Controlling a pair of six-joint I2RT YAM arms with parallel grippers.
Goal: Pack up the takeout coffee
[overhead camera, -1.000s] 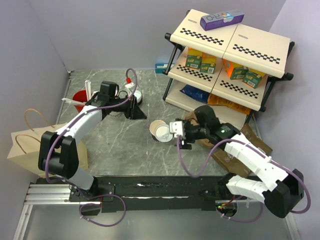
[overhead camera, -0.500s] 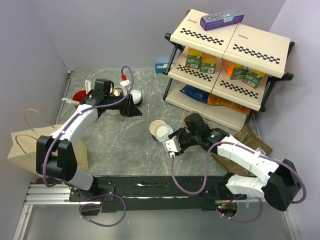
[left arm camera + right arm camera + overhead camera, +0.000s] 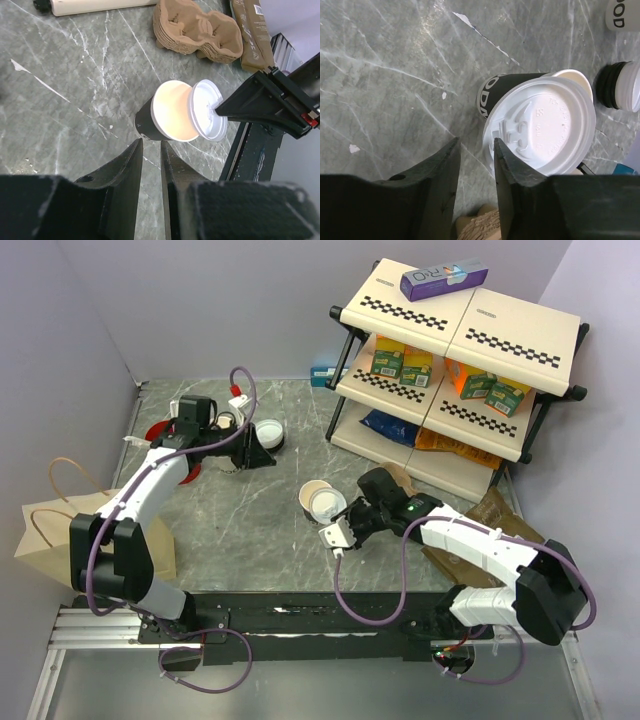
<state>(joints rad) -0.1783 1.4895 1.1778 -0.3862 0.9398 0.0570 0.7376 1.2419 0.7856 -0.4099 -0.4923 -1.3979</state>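
The takeout coffee cup (image 3: 320,502) stands upright mid-table, dark-bodied. Its white lid (image 3: 327,506) lies askew on the rim, with cream inside showing beside it. In the left wrist view the cup (image 3: 147,117) and tilted lid (image 3: 207,110) are ahead of my left gripper (image 3: 151,145). That gripper is nearly shut, empty and far from the cup (image 3: 262,454). My right gripper (image 3: 335,535) is just near-right of the cup, a little open and empty. Its fingers (image 3: 476,145) sit beside the lid (image 3: 542,127) and the dark cup wall (image 3: 502,92).
A brown paper bag (image 3: 60,530) lies at the left edge. A red cup with sticks (image 3: 160,435) and a stack of lids (image 3: 268,432) stand at the back left. Cardboard cup carriers (image 3: 395,480) and brown bags (image 3: 480,530) lie by the shelf rack (image 3: 460,330).
My right gripper has come down to the lid's edge and is closing there, with the lid still on the cup. My left gripper has moved back to the left.
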